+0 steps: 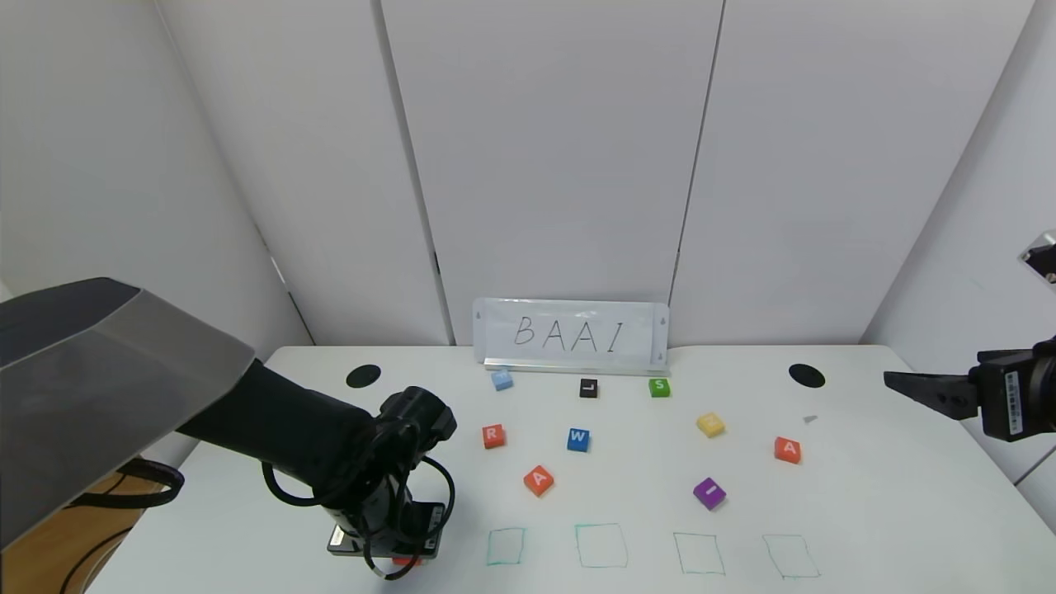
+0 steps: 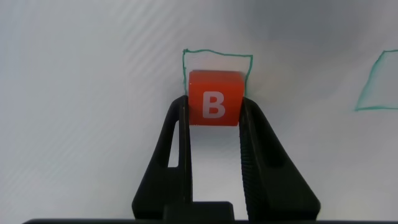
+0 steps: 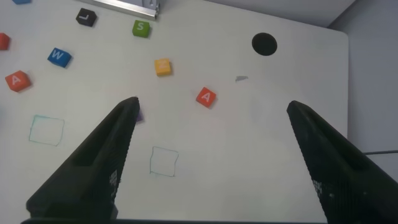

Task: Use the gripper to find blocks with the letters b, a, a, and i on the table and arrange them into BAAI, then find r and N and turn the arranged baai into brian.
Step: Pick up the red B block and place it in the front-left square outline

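Observation:
My left gripper [image 1: 400, 558] is shut on the orange-red B block [image 2: 214, 98], low over the white table [image 1: 866, 495] at the front edge of the leftmost green square [image 1: 505, 546]. In the left wrist view that square's outline [image 2: 217, 54] shows right behind the block. One orange-red A [image 1: 539, 480] lies mid-table, the other A [image 1: 788, 450] at the right. The purple I [image 1: 709, 492] lies above the fourth square. The orange-red R [image 1: 493, 436] lies left of the blue W [image 1: 578, 440]. My right gripper [image 1: 907, 384] hangs open and empty at the far right.
A BAAI sign [image 1: 571, 334] stands at the back. Light blue [image 1: 502, 379], black L [image 1: 588, 388], green S [image 1: 659, 387] and yellow [image 1: 710, 424] blocks lie in front of it. Two black holes [image 1: 364, 375] [image 1: 806, 375] flank them. Four more green squares [image 1: 601, 545] [image 1: 699, 553] [image 1: 790, 556] line the front.

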Robot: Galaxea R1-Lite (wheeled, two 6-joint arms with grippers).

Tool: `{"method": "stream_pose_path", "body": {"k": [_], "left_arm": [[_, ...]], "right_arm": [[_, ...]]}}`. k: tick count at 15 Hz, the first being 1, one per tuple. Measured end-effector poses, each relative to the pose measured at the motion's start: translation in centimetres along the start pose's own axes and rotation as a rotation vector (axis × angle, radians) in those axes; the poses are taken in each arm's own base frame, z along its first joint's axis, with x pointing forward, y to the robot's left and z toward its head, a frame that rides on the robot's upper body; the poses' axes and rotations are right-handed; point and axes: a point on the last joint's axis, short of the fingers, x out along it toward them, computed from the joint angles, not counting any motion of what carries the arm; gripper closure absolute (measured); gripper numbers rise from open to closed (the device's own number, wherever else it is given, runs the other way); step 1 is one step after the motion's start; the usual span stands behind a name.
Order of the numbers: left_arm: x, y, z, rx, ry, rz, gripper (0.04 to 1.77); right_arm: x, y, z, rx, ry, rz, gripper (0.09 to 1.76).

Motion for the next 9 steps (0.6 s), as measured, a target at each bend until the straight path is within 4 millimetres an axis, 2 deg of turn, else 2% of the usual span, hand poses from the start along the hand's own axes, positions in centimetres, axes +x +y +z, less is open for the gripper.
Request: {"method": "stream_pose_path", "body": {"k": [9], "left_arm": [[0.19, -0.14, 0.55, -0.010, -0.043, -0.028, 1.31]], "right_arm": [[-0.13, 0.00, -0.04, -0.001, -0.002, 0.000, 0.14]]}}
